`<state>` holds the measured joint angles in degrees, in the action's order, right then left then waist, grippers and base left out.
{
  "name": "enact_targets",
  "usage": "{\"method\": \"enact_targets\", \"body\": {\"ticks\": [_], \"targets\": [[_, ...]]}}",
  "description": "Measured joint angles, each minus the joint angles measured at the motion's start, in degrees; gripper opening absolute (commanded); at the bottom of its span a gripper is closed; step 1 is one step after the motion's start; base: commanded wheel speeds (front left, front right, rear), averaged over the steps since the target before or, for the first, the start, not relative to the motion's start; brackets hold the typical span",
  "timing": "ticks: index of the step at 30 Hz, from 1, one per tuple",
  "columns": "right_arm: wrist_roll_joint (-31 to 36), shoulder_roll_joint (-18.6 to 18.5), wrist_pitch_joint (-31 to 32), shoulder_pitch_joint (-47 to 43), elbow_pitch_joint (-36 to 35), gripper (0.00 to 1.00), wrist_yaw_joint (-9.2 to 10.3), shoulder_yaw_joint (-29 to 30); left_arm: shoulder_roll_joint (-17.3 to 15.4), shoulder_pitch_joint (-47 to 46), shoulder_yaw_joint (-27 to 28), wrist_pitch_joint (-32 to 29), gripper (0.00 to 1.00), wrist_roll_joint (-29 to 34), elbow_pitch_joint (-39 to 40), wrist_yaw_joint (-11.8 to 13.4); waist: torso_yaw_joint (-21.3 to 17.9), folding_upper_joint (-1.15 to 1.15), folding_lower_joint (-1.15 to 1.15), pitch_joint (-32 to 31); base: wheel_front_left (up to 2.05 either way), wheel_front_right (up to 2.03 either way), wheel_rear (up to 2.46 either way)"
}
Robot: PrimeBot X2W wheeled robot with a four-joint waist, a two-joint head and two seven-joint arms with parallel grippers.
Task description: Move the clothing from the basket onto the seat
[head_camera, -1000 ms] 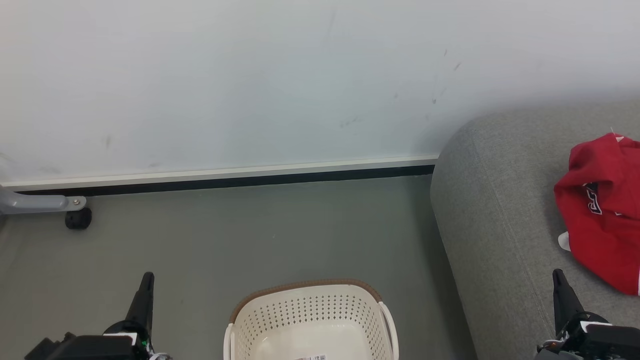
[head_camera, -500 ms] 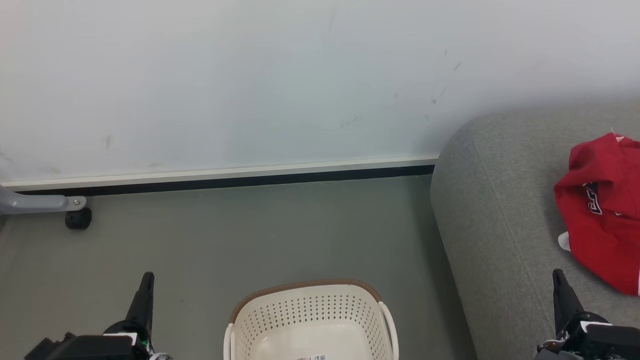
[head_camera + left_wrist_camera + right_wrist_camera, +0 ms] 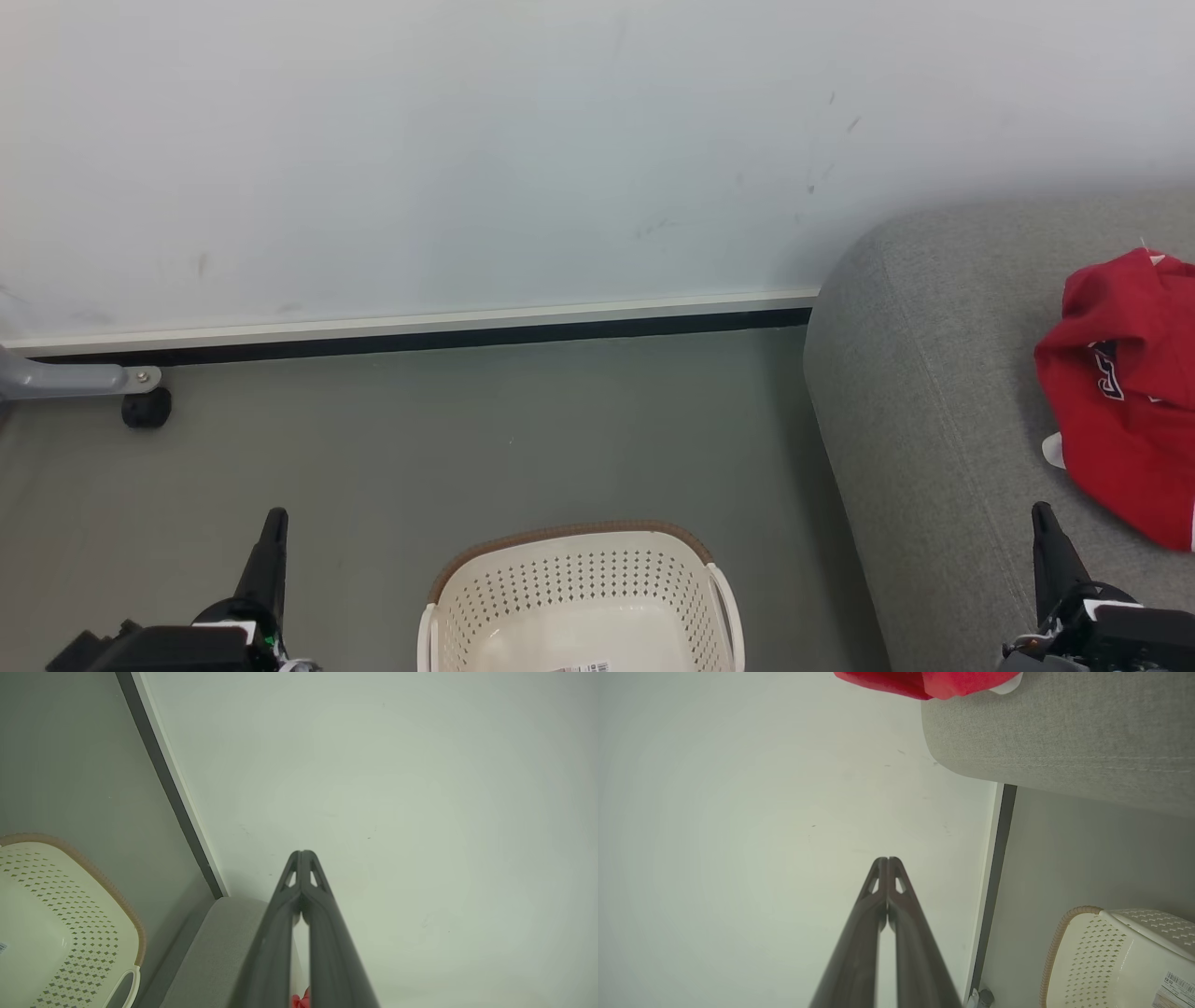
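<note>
On the seat (image 3: 915,392), right of the basket (image 3: 579,597), the red clothing (image 3: 1130,392) lies bunched; the left hand (image 3: 274,515) hangs left of the basket, fingers pressed together, empty; the right hand (image 3: 1042,511), right of the basket, is likewise closed, empty.

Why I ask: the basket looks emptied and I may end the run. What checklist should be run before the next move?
1. Basket, visible interior free of clothing: ok.
2. Basket's near end, cut off by the head view's edge: cannot tell.
3. Red clothing lying on the grey sofa: ok.
4. Left gripper, jaws shut, empty: ok.
5. Right gripper, jaws shut, empty: ok.
</note>
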<state>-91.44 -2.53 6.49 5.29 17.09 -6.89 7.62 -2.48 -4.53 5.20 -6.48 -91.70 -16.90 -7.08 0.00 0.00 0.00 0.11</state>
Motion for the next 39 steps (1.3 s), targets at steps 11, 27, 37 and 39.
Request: {"method": "enact_targets", "body": {"ticks": [11,27,37,39], "targets": [[0.0,0.0,0.0,0.0,0.0,0.00,0.00,0.0,0.0,0.0,0.0,0.0,0.00,0.0,0.0,0.0,0.0,0.00,0.00,0.0,0.00,0.00,0.00],[0.0,0.0,0.0,0.0,0.0,0.00,0.00,0.0,0.0,0.0,0.0,0.0,0.00,0.0,0.0,0.0,0.0,0.00,0.00,0.0,0.00,0.00,0.00],[0.0,0.0,0.0,0.0,0.0,0.00,0.00,0.0,0.0,0.0,0.0,0.0,0.00,0.0,0.0,0.0,0.0,0.00,0.00,0.0,0.00,0.00,0.00],[0.0,0.0,0.0,0.0,0.0,0.00,0.00,0.0,0.0,0.0,0.0,0.0,0.00,0.0,0.0,0.0,0.0,0.00,0.00,0.0,0.00,0.00,0.00]]}}
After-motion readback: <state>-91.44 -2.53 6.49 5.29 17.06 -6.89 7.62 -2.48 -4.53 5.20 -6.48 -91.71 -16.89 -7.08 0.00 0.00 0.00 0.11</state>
